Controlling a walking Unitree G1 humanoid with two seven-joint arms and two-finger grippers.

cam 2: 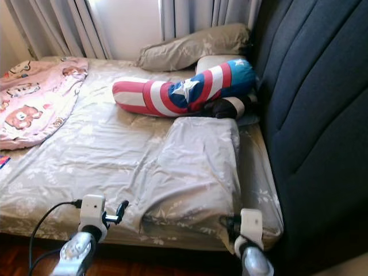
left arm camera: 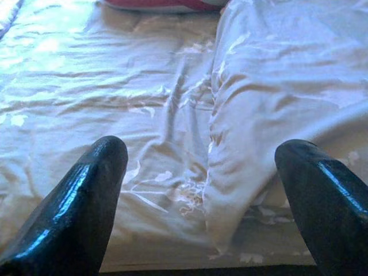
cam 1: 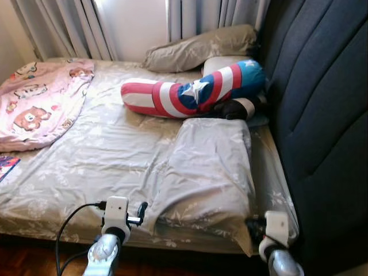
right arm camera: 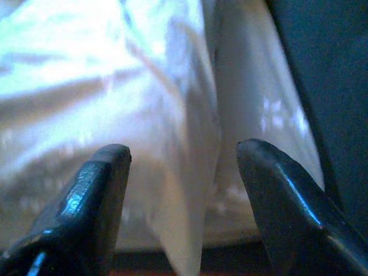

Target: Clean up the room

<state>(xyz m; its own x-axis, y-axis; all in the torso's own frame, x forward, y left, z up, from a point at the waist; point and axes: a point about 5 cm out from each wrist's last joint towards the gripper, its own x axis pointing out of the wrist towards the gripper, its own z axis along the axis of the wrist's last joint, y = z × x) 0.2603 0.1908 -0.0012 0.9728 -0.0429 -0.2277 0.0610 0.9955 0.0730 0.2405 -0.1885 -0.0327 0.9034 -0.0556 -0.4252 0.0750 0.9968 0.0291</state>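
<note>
We see two silver, rounded metal arms, each ending in a white boxy wrist block. A black cable [cam 1: 72,221] loops into the left block. Each pincer [left arm camera: 201,195] has two glossy black, tapered fingers [right arm camera: 95,201].

My view down onto the bed [cam 1: 103,155], dressed in a grey floral sheet.

A folded grey blanket [cam 1: 210,172] lies at lower centre-right, reaching the near edge of the mattress. Above it, at upper centre, a red, white and blue star-printed bolster [cam 1: 190,92] rests across the sheet, touching a grey pillow [cam 1: 201,47] at the top by the curtains. A pink cartoon-print quilt [cam 1: 40,100] spreads over the upper left corner. At the far left edge sits a small colourful item [cam 1: 6,165], too cropped for me to identify.
</note>
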